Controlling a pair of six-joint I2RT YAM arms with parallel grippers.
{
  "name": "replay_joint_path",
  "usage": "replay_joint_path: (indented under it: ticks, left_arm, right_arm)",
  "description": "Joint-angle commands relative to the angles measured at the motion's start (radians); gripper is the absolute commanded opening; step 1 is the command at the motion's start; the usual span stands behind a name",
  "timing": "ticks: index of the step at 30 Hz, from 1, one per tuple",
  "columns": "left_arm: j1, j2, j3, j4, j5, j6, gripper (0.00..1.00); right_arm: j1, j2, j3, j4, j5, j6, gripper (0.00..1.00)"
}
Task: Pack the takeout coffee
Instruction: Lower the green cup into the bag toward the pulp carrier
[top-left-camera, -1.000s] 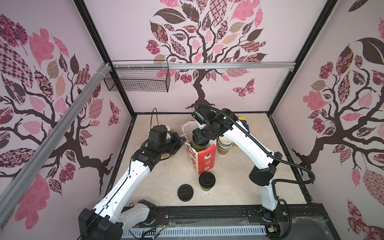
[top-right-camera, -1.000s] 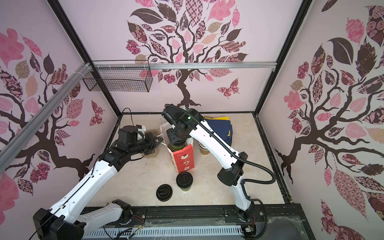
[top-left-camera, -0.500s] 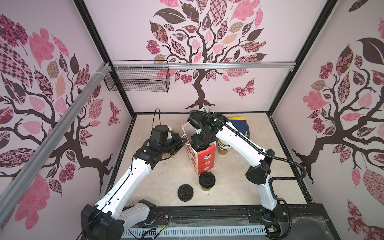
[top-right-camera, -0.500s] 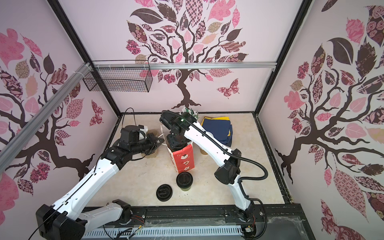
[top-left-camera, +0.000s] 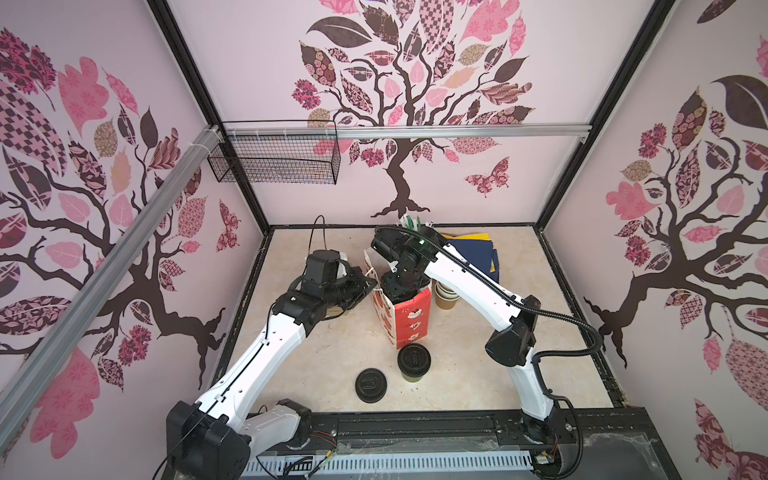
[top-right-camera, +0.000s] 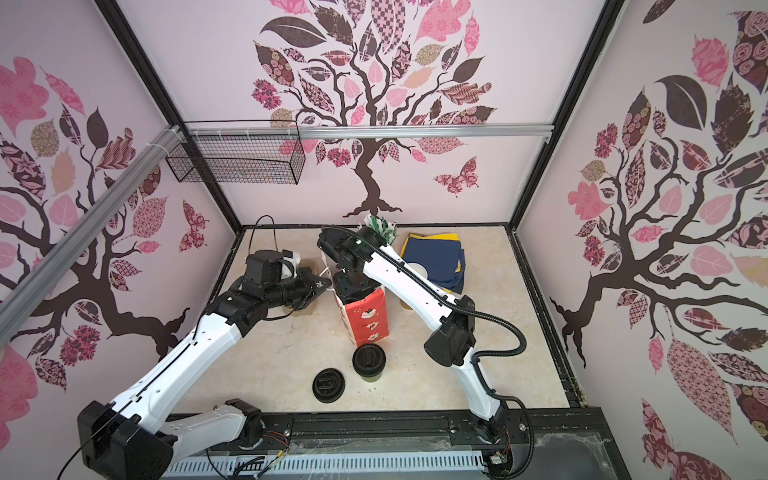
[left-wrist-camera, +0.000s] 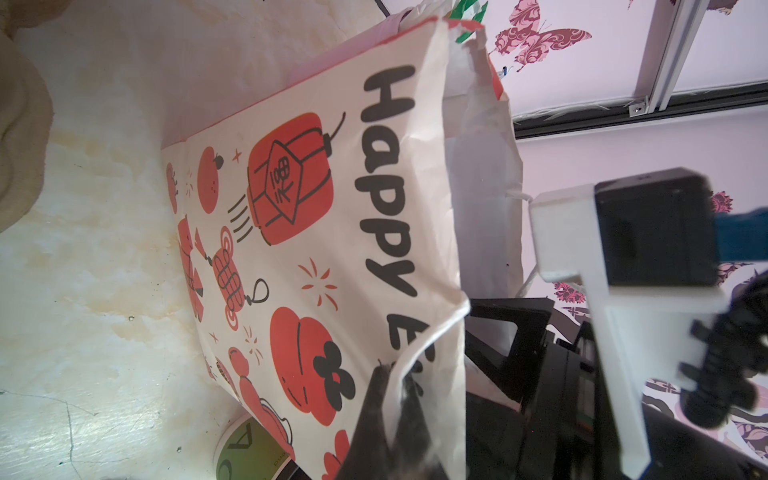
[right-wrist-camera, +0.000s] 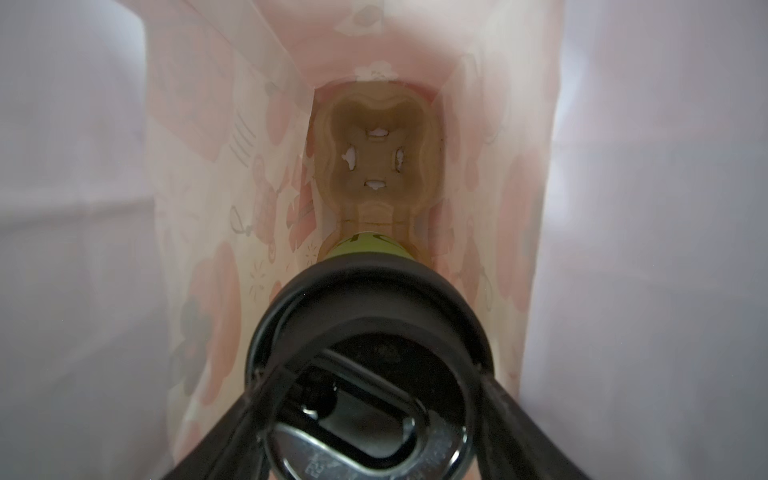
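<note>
A red-and-white paper bag (top-left-camera: 409, 320) (top-right-camera: 368, 320) stands open mid-table. My left gripper (top-left-camera: 370, 286) (left-wrist-camera: 392, 386) is shut on its white string handle at the rim. My right gripper (top-left-camera: 401, 286) (right-wrist-camera: 370, 382) reaches down into the bag, shut on a takeout coffee cup by its black lid (right-wrist-camera: 370, 332). The cup's green wall (right-wrist-camera: 365, 245) ends at the nearer pocket of the beige carrier (right-wrist-camera: 378, 153) on the bag's floor. A second lidded cup (top-left-camera: 413, 362) (top-right-camera: 369, 360) stands in front of the bag.
A loose black lid (top-left-camera: 371, 385) lies near the front rail. Stacked brown paper cups (top-left-camera: 446, 297) stand right of the bag, navy and yellow napkins (top-left-camera: 478, 253) behind them. Green-and-white straws (top-left-camera: 413, 222) stand at the back wall. A wire basket (top-left-camera: 274, 160) hangs on the wall.
My right gripper has gone down into the bag with the cup, which showed above the bag's mouth a second ago. The left gripper keeps its hold on the bag.
</note>
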Motion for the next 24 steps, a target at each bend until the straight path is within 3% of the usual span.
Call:
replay_joint_path:
  ticks: [1, 24]
  left_arm:
    - [-0.004, 0.009, 0.052, -0.015, 0.008, 0.019, 0.0]
    - [-0.004, -0.029, 0.046, -0.061, -0.019, 0.033, 0.0]
  right_arm:
    - [0.004, 0.031, 0.009, -0.018, 0.005, -0.014, 0.7]
    - [0.002, 0.056, -0.015, -0.006, 0.007, -0.012, 0.7]
